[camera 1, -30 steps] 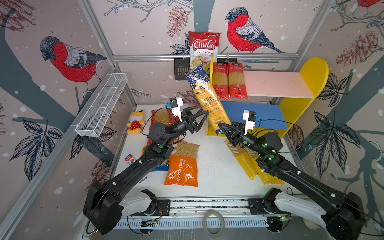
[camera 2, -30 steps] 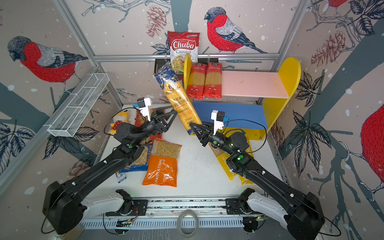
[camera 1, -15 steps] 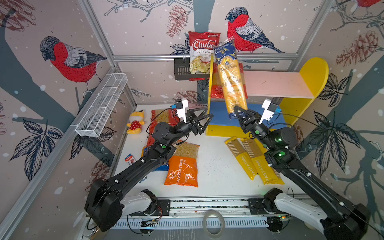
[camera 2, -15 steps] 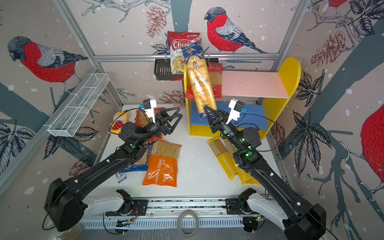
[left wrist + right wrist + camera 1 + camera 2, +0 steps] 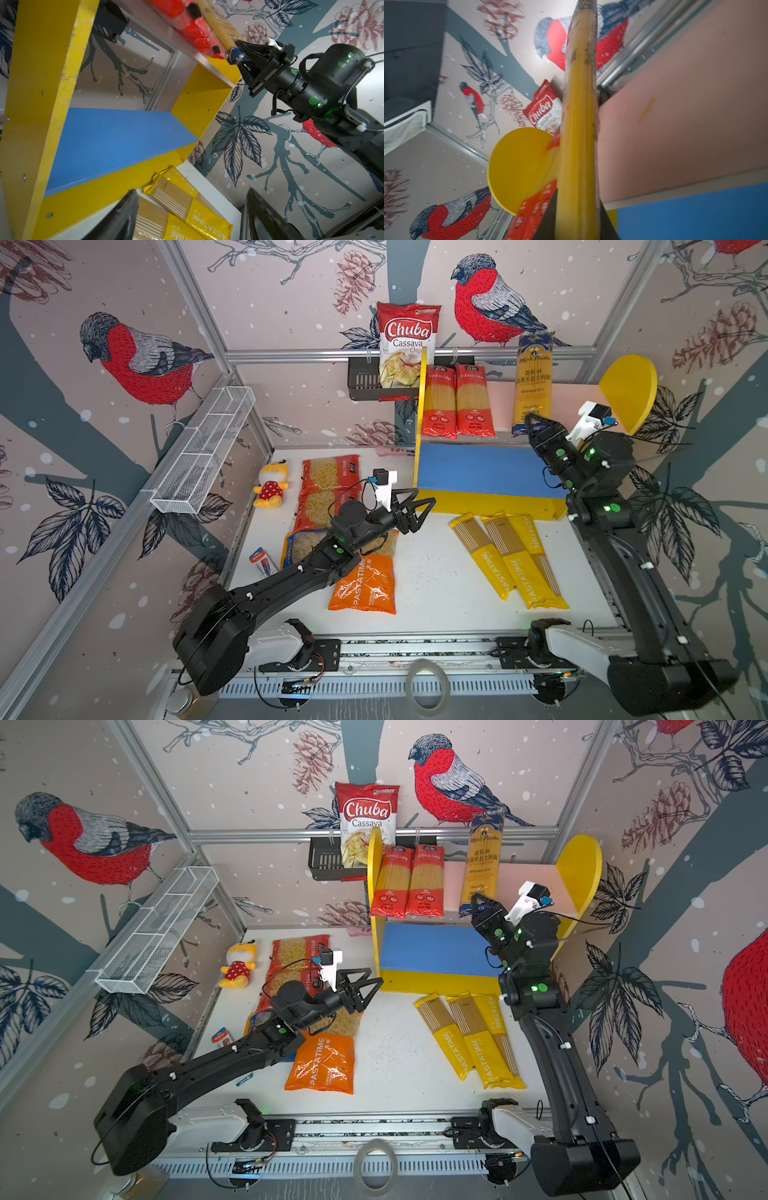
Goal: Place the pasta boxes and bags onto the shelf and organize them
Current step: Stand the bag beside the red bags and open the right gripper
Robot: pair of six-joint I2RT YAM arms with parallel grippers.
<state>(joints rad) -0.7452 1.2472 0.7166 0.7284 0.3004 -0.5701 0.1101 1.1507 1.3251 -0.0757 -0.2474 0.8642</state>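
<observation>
While the left end effector [image 5: 417,510] hangs spread wide and empty, the right end effector [image 5: 531,425] clamps the dark-blue spaghetti pack [image 5: 534,381] low, seemingly to stand it upright on the pink board [image 5: 577,404]

Shelf [image 5: 627,385]: yellow sides, pink board [image 5: 575,404] over blue.
Red spaghetti packs [image 5: 457,402]: two upright on pink board.
Dark-blue spaghetti pack [image 5: 534,381]: upright right of them, gripped at foot.
Yellow spaghetti packs [image 5: 511,564]: three flat before shelf.
Macaroni bags [image 5: 365,583]: flat, left of shelf.
</observation>
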